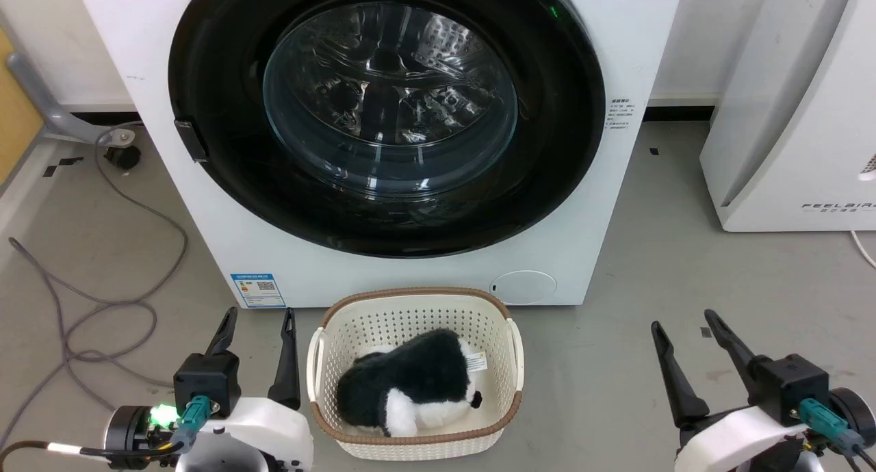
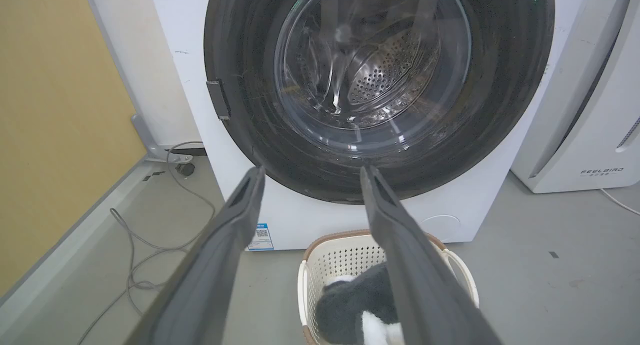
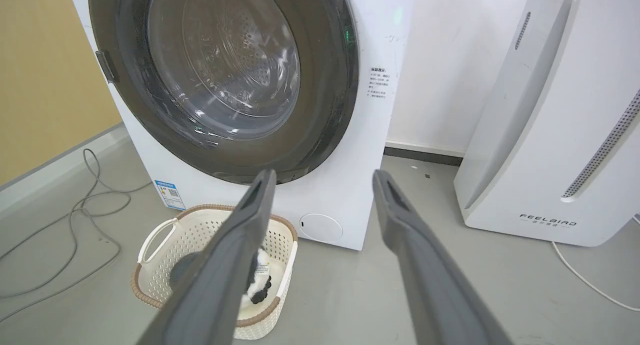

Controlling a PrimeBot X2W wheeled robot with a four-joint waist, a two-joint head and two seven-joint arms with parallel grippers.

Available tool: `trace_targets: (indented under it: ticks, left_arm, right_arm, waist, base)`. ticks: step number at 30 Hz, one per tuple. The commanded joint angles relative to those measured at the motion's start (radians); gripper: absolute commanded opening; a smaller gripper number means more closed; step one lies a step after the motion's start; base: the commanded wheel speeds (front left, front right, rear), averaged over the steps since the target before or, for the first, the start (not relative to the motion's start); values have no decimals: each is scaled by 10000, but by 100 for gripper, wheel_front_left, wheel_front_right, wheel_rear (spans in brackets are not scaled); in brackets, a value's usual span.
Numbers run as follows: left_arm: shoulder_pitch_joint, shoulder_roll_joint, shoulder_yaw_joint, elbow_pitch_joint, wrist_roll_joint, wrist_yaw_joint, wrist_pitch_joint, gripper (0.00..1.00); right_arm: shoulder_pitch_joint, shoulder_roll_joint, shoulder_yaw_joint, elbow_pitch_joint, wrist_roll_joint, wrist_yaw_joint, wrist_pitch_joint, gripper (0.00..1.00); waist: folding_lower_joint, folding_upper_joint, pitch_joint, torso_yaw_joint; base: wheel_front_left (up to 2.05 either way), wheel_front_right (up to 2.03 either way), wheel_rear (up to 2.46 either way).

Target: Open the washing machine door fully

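Note:
The white washing machine [image 1: 424,277] stands ahead of me, its glossy black round door [image 1: 219,68] lying flat against the front, closed. Through the bulging glass window [image 1: 390,96] the steel drum shows. A small black handle tab [image 1: 191,140] sits on the door's left rim, also seen as the handle tab [image 2: 218,99] in the left wrist view. My left gripper [image 1: 259,315] is open at the lower left, well short of the machine. My right gripper [image 1: 684,318] is open at the lower right. Neither holds anything.
A cream laundry basket [image 1: 510,362] holding a black-and-white plush toy [image 1: 410,383] sits on the floor right in front of the washer. Grey cables [image 1: 116,301] loop on the floor at left. A white FEELBIRD appliance [image 1: 794,116] stands at right.

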Motion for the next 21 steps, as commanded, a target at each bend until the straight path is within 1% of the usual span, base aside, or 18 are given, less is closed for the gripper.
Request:
trace_targets:
  ticks: [1, 12, 13, 18, 21]
  left_arm:
    - [-35, 2, -25, -4, -91, 69, -95, 100]
    - [-91, 2, -130, -43, -192, 246, -325, 100]
    - [-97, 2, -137, -46, -200, 260, -346, 100]
    - [-140, 2, -166, -58, -235, 330, -451, 100]
    - [-174, 2, -175, -74, -252, 373, -513, 100]
  right_arm:
    - [1, 3, -61, -62, 124, -1, -100, 100]
    - [-11, 6, -189, -262, 698, -2, -329, 100]
    - [-17, 6, -194, -273, 766, -2, -350, 0]
    - [-83, 8, -298, -274, 1351, -2, -454, 0]
    - [-188, 9, -437, -97, 2188, -2, -515, 0]
  waist:
    - [0, 0, 3, 1]
    - [0, 0, 47, 21]
    - [0, 0, 53, 24]
    - [0, 0, 100, 41]
    - [0, 0, 143, 48]
  base:
    - [0, 0, 0]
    - [0, 0, 0]
    - [0, 0, 0]
    - [0, 0, 0]
    - [0, 0, 0]
